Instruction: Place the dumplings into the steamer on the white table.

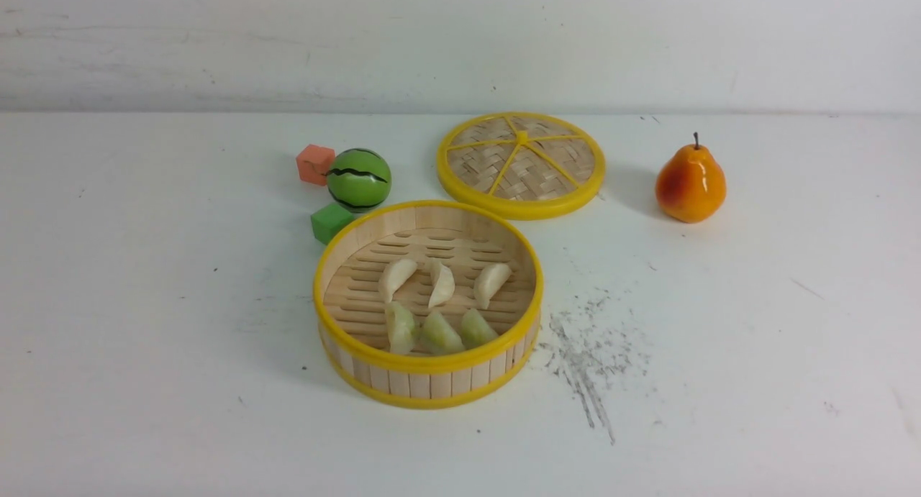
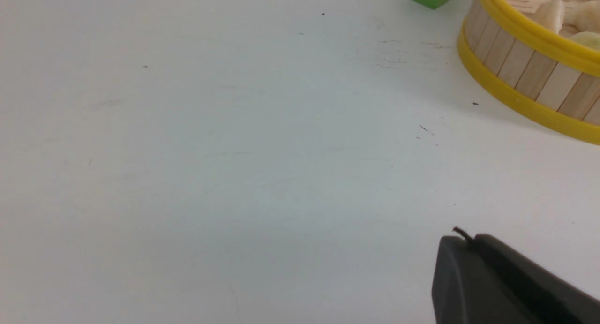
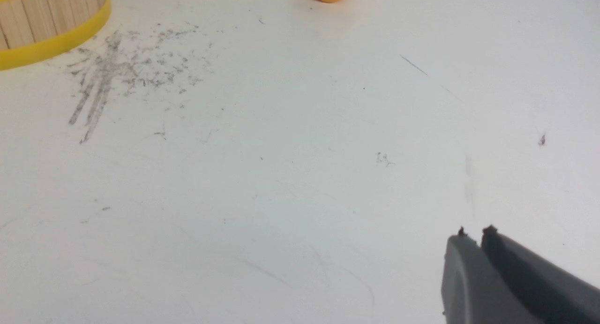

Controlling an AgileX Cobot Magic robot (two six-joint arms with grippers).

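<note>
The steamer stands in the middle of the white table. Inside it lie three cream dumplings in a back row and three pale green dumplings in front. Neither arm shows in the front view. In the left wrist view my left gripper is shut with nothing in it, low over bare table, with the steamer some way off. My right gripper has its fingers together with only a notch at the tips. It holds nothing and is well away from the steamer.
A flat woven lid with yellow spokes lies behind the steamer. A pear stands at the right. A watermelon ball, an orange cube and a green cube sit behind the steamer on the left. Grey scuffs mark the table.
</note>
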